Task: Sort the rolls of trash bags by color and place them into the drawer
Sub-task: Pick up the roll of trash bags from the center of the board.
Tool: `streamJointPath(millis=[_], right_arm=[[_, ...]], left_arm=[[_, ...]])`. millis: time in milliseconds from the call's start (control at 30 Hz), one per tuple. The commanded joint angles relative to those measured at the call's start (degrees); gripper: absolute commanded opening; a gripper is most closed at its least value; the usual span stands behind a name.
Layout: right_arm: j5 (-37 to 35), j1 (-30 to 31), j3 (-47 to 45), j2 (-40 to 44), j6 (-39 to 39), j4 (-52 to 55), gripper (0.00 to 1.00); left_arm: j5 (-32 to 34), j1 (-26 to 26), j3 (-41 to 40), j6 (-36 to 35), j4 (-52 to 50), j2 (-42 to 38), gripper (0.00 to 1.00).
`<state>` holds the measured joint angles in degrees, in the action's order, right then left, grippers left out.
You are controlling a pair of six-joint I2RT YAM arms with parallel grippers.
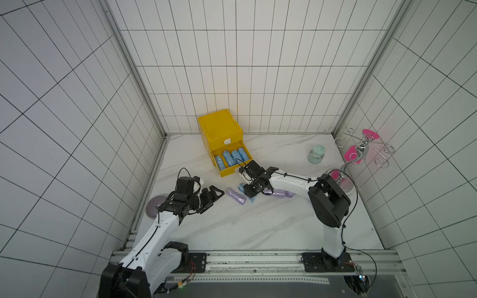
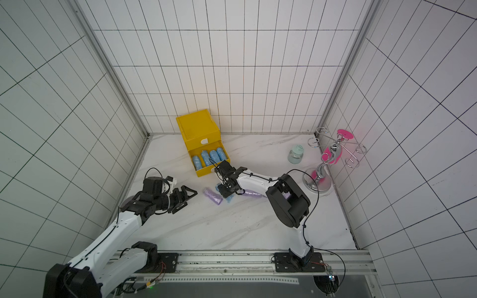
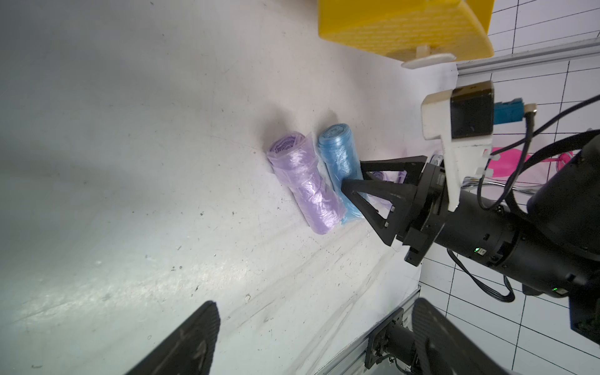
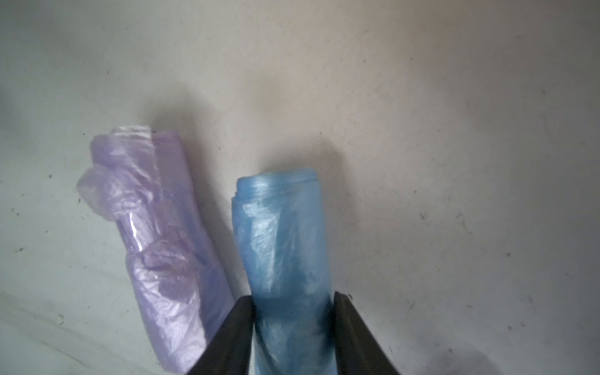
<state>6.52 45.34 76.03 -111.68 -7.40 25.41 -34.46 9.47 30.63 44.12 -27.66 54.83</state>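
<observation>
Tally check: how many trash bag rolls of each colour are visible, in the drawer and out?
Blue rolls: 5 (4 in the drawer, 1 on the table gripped by the right gripper)
Lilac rolls: 2 at least (1 beside the gripped blue roll, more lilac partly hidden under the right arm)
Green rolls: 0 in view
Total: 7 at least
</observation>
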Motion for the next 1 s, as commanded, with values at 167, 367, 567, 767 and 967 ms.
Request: streamJointPath(millis=[167,367,567,767,967], right_arm=[[3.3,-0.4,-6.1,5.8,-3.3,-0.8,0.16],[1.7,-0.5,-10.6,14.8,-5.2,-0.2,0.0],[0.1,-1.6,-9.8,23.9,-5.9,3.1,0.0],[2.8,-2.0,0.9,21.9,-6.9,5.6,0.0],[6.3,-2.0,15.5,10.8,-12.0,4.1,0.0]], left_arm=[[-1.5,-1.2,3.3,-1.8,1.4,1.9,0.92],[-2.3,-2.1,5.8,-2.1,1.4,2.7,0.92],[-3.4,-2.9,10.1,-2.3,1.9,4.9,0.92],[-4.9,-4.2,15.7,-2.3,3.5,9.7,0.92],[-6.8,-7.9,20.6,-2.2,5.0,14.1,0.92]])
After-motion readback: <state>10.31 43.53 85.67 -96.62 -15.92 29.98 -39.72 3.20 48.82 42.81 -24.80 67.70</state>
